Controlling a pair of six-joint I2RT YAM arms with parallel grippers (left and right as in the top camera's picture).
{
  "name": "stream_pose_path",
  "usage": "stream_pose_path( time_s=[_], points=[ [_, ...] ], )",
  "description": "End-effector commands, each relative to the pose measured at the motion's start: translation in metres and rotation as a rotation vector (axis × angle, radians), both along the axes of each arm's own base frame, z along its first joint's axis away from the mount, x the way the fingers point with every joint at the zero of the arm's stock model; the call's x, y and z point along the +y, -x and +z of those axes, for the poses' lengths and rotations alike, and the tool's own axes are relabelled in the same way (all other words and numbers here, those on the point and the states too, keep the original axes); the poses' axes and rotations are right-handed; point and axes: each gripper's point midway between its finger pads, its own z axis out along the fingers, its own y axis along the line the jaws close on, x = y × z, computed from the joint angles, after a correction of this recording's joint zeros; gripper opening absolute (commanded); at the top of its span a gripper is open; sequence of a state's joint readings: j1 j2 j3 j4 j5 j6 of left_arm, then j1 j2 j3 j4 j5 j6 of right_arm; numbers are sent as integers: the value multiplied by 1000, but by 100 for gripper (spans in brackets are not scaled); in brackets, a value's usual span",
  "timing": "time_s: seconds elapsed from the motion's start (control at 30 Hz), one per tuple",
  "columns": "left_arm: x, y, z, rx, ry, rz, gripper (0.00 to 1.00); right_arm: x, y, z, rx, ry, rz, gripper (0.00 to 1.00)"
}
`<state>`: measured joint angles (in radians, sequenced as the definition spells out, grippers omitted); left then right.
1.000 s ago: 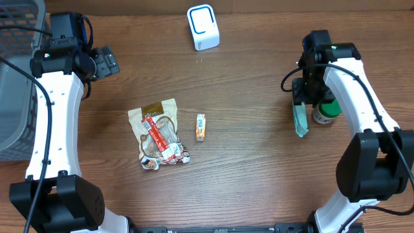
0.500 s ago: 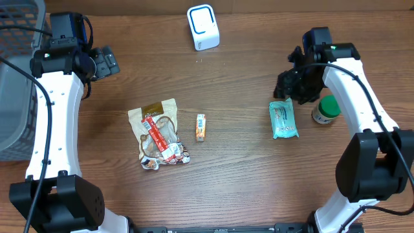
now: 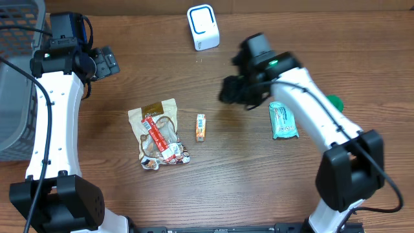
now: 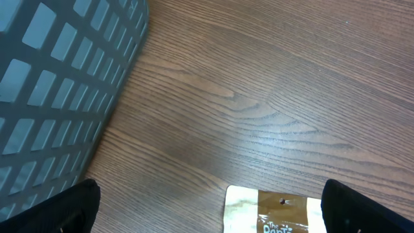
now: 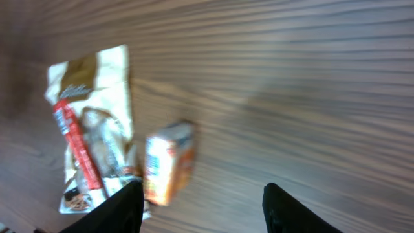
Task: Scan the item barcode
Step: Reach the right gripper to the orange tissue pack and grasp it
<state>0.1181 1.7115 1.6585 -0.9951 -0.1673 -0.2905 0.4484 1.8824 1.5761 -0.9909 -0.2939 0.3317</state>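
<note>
- Your right arm (image 3: pixel 309 107) reaches in from the right edge across the table (image 3: pixel 246 181) towards the middle, and its picture from overhead is blurred.
- The right gripper (image 3: pixel 231 90) hangs above bare wood, between the barcode scanner (image 3: pixel 203 27) and the small orange packet (image 3: pixel 201 127).
- In the right wrist view its two fingers (image 5: pixel 126 207) stand apart with nothing between them. The orange packet (image 5: pixel 168 162) and the snack pouch (image 5: pixel 90 142) lie on the wood just beyond.
- Your left arm (image 3: pixel 55 123) runs up the left side, bent at the top, with the left gripper (image 3: pixel 103 63) pointing right, beside the grey basket (image 3: pixel 13 97).
- Its fingers (image 4: pixel 81 200) are spread wide and empty (they show only at the bottom corners of the left wrist view).
- The items to scan all lie on the table, none held. The snack pouch (image 3: pixel 158 133) is left of centre, with the orange packet just to its right and apart from it. The teal packet (image 3: pixel 283 120) is right of centre, beside your right arm.
- A green-capped bottle (image 3: pixel 334 101) peeks out behind that arm.
- The scanner stands at the far edge, well apart from every item.
- The basket's mesh wall (image 4: pixel 58 97) fills the left of the left wrist view. You cannot tell what it holds.
</note>
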Motion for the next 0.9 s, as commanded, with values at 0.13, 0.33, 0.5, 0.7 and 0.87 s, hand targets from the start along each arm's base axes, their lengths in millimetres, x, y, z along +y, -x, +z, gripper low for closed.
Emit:
stream_pose_path(
  time_s=[0.13,0.33,0.5,0.7,0.87],
  points=[
    [-1,-2,10,-32,10,15,100,53,24,-3,-141,156,7,65],
    [-1,-2,10,-32,10,15,100,92,43,-2,-234,180,92,71],
    [-1,-2,10,-32,10,15,100,126,53,-14,-264,147,150,67],
    [-1,-2,10,-32,10,15,100,136,55,-49,-239,184,174,63],
    [-1,-2,10,-32,10,15,100,127,46,-56,-225,199,151,61]
  ],
)
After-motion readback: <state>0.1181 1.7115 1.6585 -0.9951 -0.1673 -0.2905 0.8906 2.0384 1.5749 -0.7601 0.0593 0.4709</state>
